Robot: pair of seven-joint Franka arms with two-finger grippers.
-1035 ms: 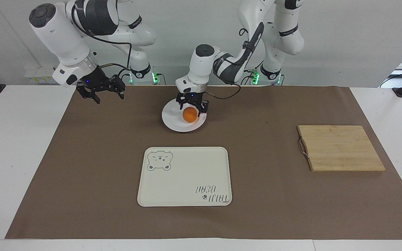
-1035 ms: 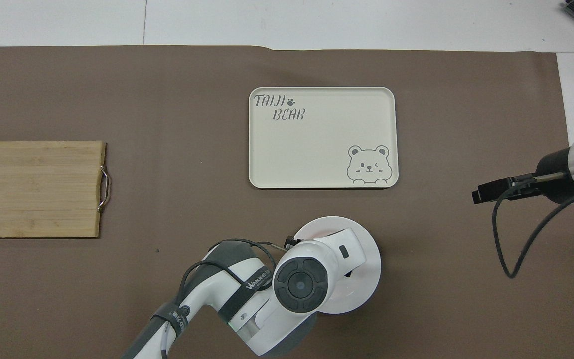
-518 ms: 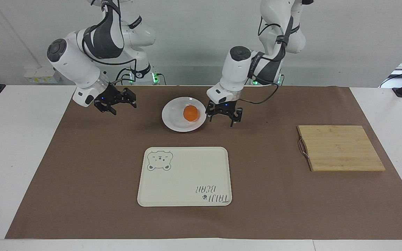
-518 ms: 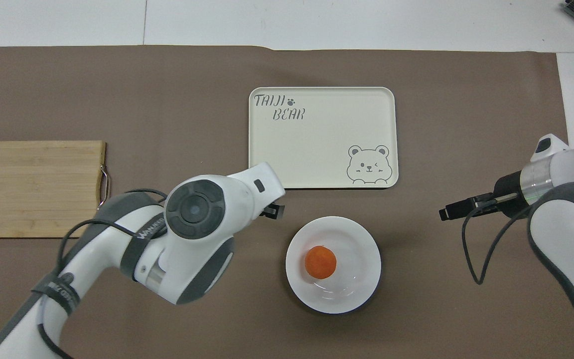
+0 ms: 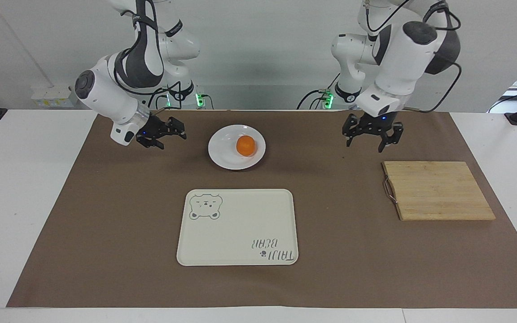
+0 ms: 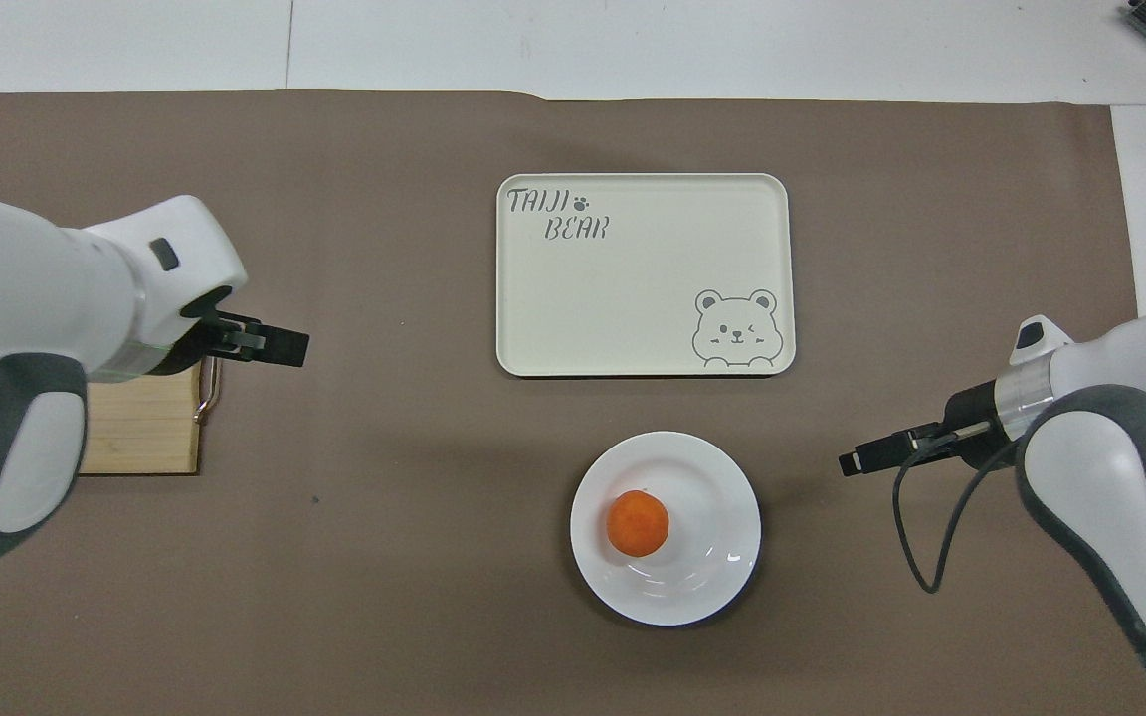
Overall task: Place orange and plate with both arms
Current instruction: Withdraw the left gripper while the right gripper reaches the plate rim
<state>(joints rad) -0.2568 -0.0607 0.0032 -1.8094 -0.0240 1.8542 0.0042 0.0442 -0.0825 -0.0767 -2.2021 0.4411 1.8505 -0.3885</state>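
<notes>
The orange (image 5: pixel 245 145) sits in the white plate (image 5: pixel 222 154), which rests on the brown mat near the robots; both also show in the overhead view, the orange (image 6: pixel 638 523) on the plate (image 6: pixel 722 497). My left gripper (image 5: pixel 365 144) is open and empty, up over the mat between the plate and the cutting board; overhead it (image 6: pixel 283 348) is beside the board's handle. My right gripper (image 5: pixel 173 137) is open and empty, well above the mat beside the plate toward the right arm's end, apart from it; overhead it (image 6: pixel 857 464) points at the plate.
A cream tray with a bear drawing (image 5: pixel 237 226) (image 6: pixel 645 273) lies farther from the robots than the plate. A bamboo cutting board (image 5: pixel 438 190) (image 6: pixel 145 438) with a metal handle lies toward the left arm's end.
My left gripper let go of the orange on the plate, rose and swung away toward the cutting board. My right gripper came down and closer to the plate.
</notes>
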